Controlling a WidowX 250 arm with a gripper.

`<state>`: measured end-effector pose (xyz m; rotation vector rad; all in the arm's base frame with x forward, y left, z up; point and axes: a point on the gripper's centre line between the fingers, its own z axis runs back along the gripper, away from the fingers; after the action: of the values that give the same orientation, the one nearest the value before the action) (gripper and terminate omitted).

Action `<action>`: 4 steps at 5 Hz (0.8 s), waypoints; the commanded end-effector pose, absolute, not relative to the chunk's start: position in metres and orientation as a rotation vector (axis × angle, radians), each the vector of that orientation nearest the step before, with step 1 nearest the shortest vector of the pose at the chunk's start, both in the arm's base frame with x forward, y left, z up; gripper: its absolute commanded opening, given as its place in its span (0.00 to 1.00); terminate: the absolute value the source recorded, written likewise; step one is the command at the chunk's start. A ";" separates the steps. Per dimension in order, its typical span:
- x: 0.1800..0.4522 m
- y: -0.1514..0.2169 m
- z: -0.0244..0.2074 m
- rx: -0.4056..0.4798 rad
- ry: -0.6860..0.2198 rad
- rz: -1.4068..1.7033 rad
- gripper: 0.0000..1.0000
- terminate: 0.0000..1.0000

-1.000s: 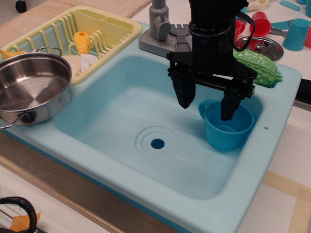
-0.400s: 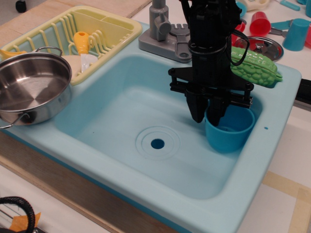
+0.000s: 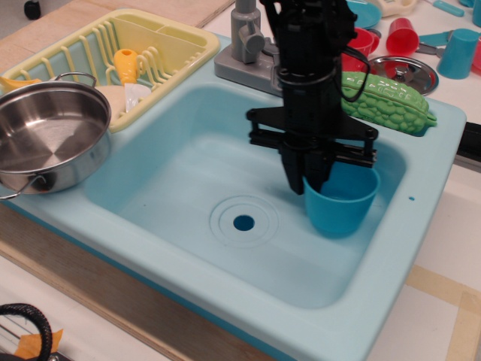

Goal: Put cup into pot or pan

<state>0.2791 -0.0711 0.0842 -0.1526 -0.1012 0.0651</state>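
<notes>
The bright-blue cup point(image 3: 343, 204) is upright in the right part of the light-blue sink point(image 3: 173, 188), just left of the sink's right wall. My black gripper point(image 3: 307, 183) comes down from above and is shut on the cup's left rim, one finger inside and one outside. The cup's handle is hidden behind the fingers. The shiny steel pot point(image 3: 46, 141) with wire loop handles sits on the counter at the far left, outside the sink, and looks empty.
A yellow dish rack point(image 3: 150, 45) with utensils stands behind the pot. A grey faucet point(image 3: 248, 41) is at the sink's back rim, a green toy vegetable point(image 3: 391, 99) on the same rim, right of the faucet. Red cups point(image 3: 402, 34), a small light-blue cup point(image 3: 458, 53) and a steel dish point(image 3: 402, 71) lie beyond.
The fingers, open around the cup's left rim a second ago, have closed on it. The gripper and cup have shifted slightly left.
</notes>
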 end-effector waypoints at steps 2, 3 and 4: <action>0.238 -0.001 0.170 -0.088 -0.306 0.325 0.00 0.00; 0.224 0.024 0.188 -0.073 -0.358 0.381 0.00 0.00; 0.212 0.046 0.203 -0.061 -0.401 0.436 0.00 0.00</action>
<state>0.2015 0.0552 0.2005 -0.0633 -0.3751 0.4627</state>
